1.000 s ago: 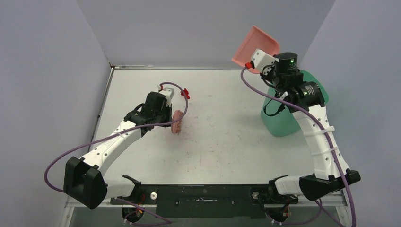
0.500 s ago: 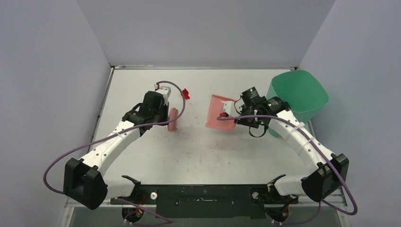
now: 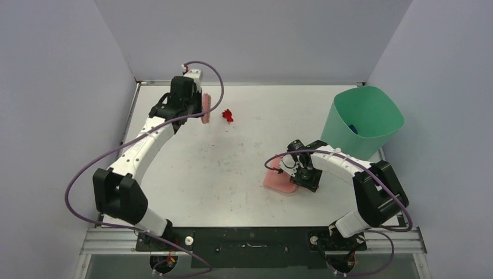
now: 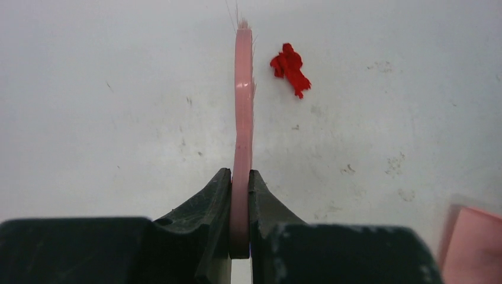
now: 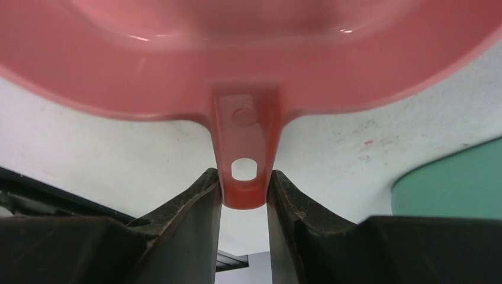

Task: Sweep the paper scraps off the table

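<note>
Left hand (image 4: pixel 240 177), right hand (image 5: pixel 244 177): both clamped.

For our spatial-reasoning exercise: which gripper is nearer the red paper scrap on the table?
Left. The left gripper, clamping the brush, is up in the air but still nearer the red paper scrap; the right gripper, holding the dustpan, is far off toward the near edge.

Light falls evenly from overhead, bright and diffuse. From above, the white worktop (image 3: pixel 244 174) shows no glare, and my arms throw only faint, soft shadows on it. The inside of the green bin (image 3: pixel 372 110) at 2 o'clock is darker. In my left wrist view the brush (image 4: pixel 243 106) and the red scrap (image 4: pixel 289 66) are crisp, my left jaws at 6 o'clock are nearly black, and a pink patch (image 4: pixel 473 236) at 4 o'clock is smeared. In my right wrist view the dustpan (image 5: pixel 248 71) looks soft, with small glints near 11 and 1 o'clock. My right jaws are dark.
</note>
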Controlling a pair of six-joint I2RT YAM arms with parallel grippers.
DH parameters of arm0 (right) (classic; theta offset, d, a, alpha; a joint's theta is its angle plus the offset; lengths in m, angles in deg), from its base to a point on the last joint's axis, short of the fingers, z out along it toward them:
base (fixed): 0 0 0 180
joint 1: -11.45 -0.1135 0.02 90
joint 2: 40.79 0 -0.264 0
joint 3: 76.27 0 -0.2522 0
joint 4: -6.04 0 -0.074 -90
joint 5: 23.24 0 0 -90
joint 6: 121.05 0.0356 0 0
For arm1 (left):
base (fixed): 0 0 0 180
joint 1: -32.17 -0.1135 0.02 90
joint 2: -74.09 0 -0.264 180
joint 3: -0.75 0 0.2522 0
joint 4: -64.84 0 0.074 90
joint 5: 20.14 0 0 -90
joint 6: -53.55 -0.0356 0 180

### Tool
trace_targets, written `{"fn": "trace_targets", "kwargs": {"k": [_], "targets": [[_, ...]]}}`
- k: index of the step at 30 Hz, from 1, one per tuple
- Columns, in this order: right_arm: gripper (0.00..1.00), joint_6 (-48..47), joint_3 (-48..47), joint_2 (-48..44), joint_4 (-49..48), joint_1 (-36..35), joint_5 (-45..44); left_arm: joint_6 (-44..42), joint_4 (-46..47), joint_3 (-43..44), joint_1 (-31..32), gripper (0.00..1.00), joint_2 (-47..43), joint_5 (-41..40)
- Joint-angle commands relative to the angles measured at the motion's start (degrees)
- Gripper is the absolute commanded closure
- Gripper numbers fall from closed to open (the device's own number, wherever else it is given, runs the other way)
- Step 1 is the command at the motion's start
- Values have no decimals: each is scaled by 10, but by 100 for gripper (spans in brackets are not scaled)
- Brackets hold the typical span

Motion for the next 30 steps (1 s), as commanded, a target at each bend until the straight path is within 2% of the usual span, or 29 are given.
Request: {"fn": "trace_targets", "kwargs": {"k": [1,3,6,9,13,16,22,27,30], "targets": [[83,54,-15,34,-62,0,1,-133,28,123,19,100,86,-72],[81,61,-20,46,-74,1,4,-201,13,187,31,100,149,-103],[66,61,-25,39,-80,10,41,-286,-40,296,53,100,252,-154],[44,49,-17,-1,-85,26,99,-334,-67,383,66,100,336,-201],[37,21,14,-65,-100,41,125,-369,-71,448,70,100,405,-200],[37,-3,30,-98,-101,63,138,-402,-81,479,76,100,446,-184],[43,-32,51,-119,-91,79,154,-416,-94,493,90,100,483,-141],[57,-39,59,-117,-76,81,161,-412,-99,496,95,100,491,-118],[75,-36,52,-120,-70,81,163,-410,-101,491,94,100,488,-91]]}}
